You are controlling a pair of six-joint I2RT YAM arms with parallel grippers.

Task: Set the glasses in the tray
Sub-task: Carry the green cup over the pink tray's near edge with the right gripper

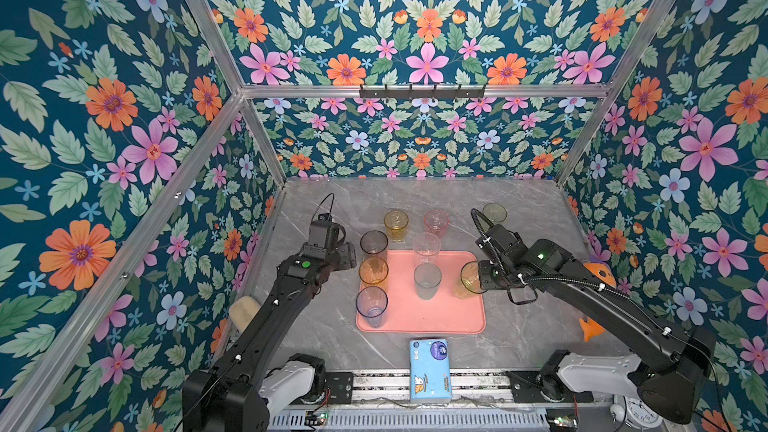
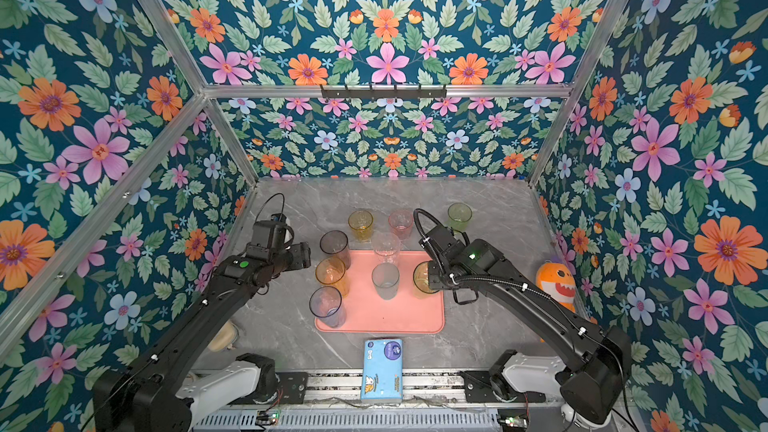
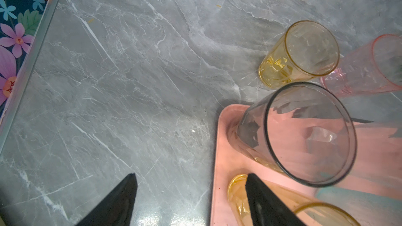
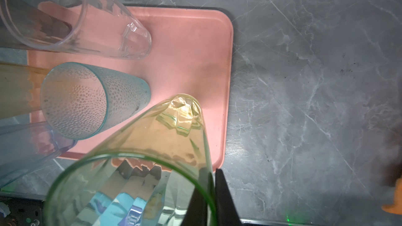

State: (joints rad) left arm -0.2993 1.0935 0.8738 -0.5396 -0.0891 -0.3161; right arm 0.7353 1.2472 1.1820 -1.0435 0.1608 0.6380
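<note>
Tissue pack [image 1: 430,367] is lying nearest the robot, at 6 o'clock from the tray [image 1: 419,322], which is sitting mid-table. Reading the tray as a clock face with 6 toward the robot, the blue-grey tumbler [image 1: 371,306] is standing on it at 8 o'clock. The teal tumbler [image 1: 427,280] is standing near the centre, the amber tumbler [image 1: 373,272] at 9, the smoky tumbler [image 1: 373,243] at 10 and the clear tumbler [image 1: 426,248] at 12, all upright.

At 3 o'clock the right gripper [image 4: 212,172] is pinching the wall of the pale green tumbler [image 4: 152,144] at the rim, one finger either side, clamped tight. Its base is sitting inside the tray's edge; I cannot tell whether it is touching down.

The left gripper [image 3: 191,179] is hovering over bare table at 9 o'clock beside the tray, fingers spread and holding nothing.

Beyond the tray, three glasses are waiting on the table: the yellow tumbler [image 1: 395,224] at 11, the pink tumbler [image 1: 436,222] at 12 and the olive tumbler [image 1: 494,213] at 1.

These tumblers are looking light, stiff, thin-walled and slick. A rim pinch is probably the surest hold, though a tall one may be swinging or slipping in it. Setting one down among close neighbours is risking a knock-over.
</note>
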